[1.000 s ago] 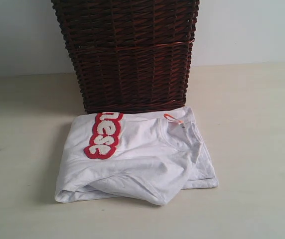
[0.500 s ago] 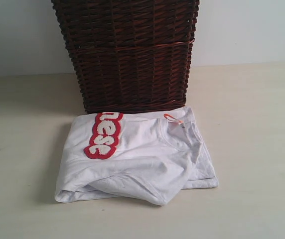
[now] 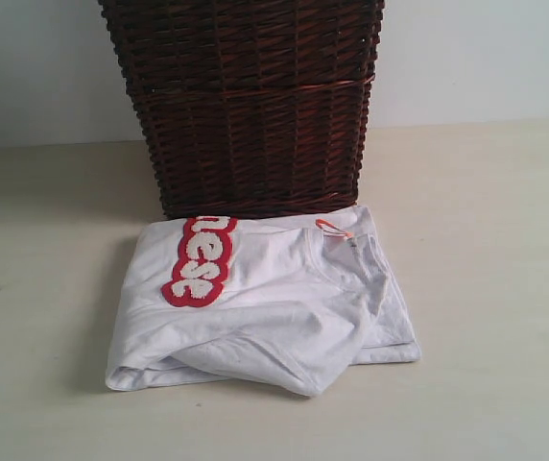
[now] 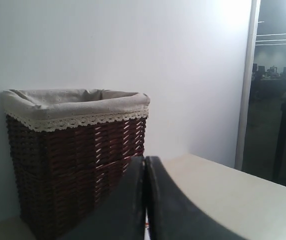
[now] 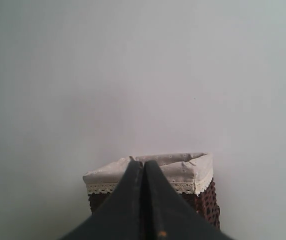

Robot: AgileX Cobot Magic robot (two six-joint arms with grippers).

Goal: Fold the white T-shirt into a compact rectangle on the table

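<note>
White cotton T-shirt (image 3: 274, 293), red-lettered, sits loosely folded (front fold bulging) and may slump open; left claw (image 4: 144, 197) and right claw (image 5: 144, 200) are closed, empty.

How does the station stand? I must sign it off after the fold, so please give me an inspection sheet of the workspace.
Surface: table, pale and smooth, carries the T-shirt and a basket.
Job's things: T-shirt folded to a rough rectangle, red lettering up; its near edge bulges unevenly.
Clutter: dark wicker basket with a lace-trimmed cloth liner, standing right behind the T-shirt.
Grippers: left gripper shut, empty; right gripper shut, empty; neither shows in the exterior view, both are off the T-shirt.
Cables: nothing seen.
Surroundings: plain white wall; a dark room past the wall's edge in the left wrist view.
</note>
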